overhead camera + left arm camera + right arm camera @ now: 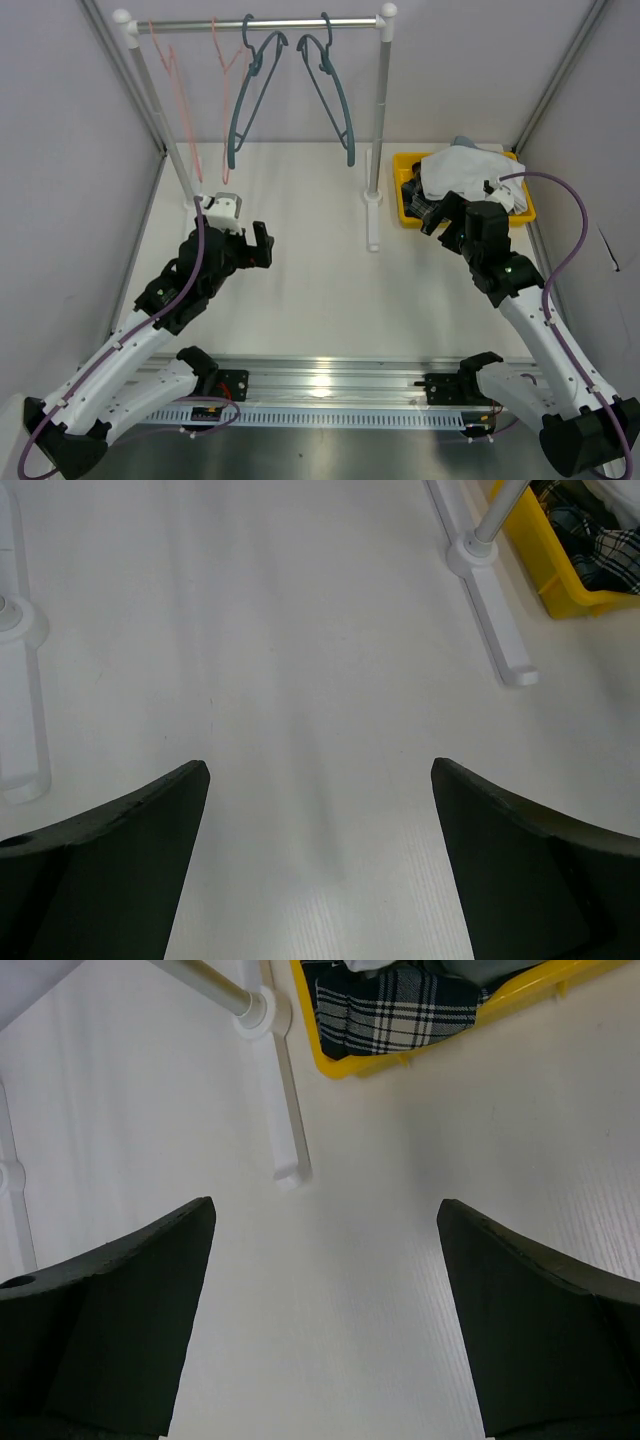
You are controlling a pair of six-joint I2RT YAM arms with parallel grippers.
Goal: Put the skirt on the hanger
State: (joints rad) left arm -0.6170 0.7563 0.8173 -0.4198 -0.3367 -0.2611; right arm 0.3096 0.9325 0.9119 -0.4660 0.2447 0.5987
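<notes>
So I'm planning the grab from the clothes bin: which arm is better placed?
Right. The right gripper hovers open just beside the yellow bin, its camera showing the plaid fabric inside; the left gripper, also open, is far across the table.

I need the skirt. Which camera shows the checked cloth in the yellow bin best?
The right wrist view: the checked cloth is large and sharp. The left wrist view catches only a corner; the top view mostly hides it under white cloth.

Plaid skirt (390, 1005) crumpled in bin (335, 1067); teal hangers (241, 108) (two) hang on rail (290, 22).
</notes>
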